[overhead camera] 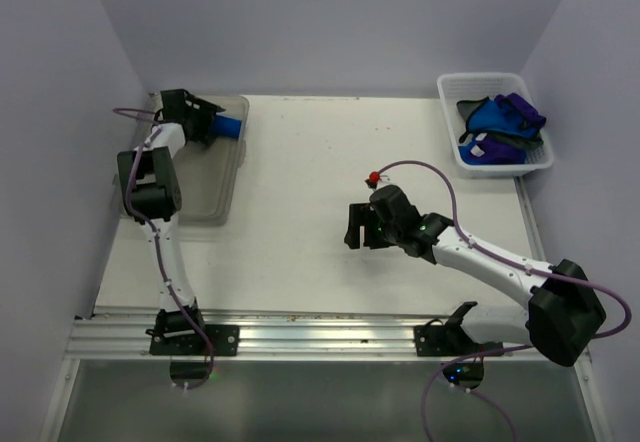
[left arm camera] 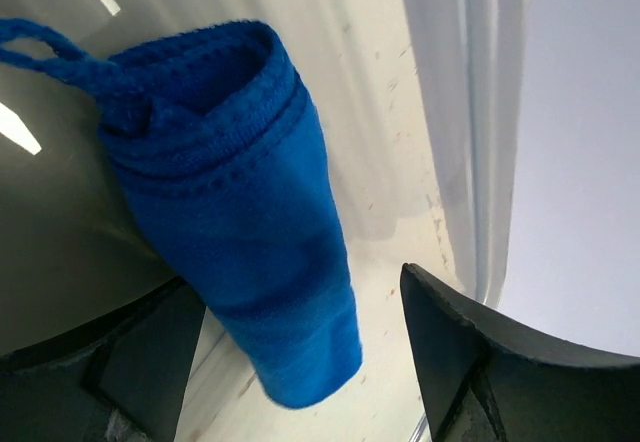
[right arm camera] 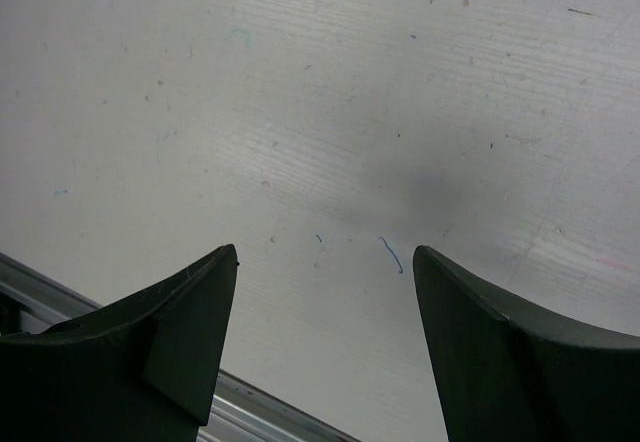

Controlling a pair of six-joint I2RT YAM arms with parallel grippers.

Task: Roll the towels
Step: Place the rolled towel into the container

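A rolled royal blue towel (overhead camera: 231, 127) lies at the far end of a clear plastic bin (overhead camera: 205, 204). In the left wrist view the roll (left arm camera: 240, 212) stands between the fingers, against the left one, with a gap to the right finger (left arm camera: 470, 352). My left gripper (overhead camera: 217, 126) (left arm camera: 300, 287) is open around the roll. My right gripper (overhead camera: 358, 230) (right arm camera: 325, 257) is open and empty, just above the bare table at the middle. More towels, blue (overhead camera: 495, 112) and purple (overhead camera: 490, 148), lie bunched in a white basket (overhead camera: 497, 169) at the far right.
The clear bin's wall (left arm camera: 470, 112) stands close to the left gripper's right finger. A metal rail (overhead camera: 320, 334) runs along the table's near edge and also shows in the right wrist view (right arm camera: 250, 402). Grey walls enclose the table on three sides.
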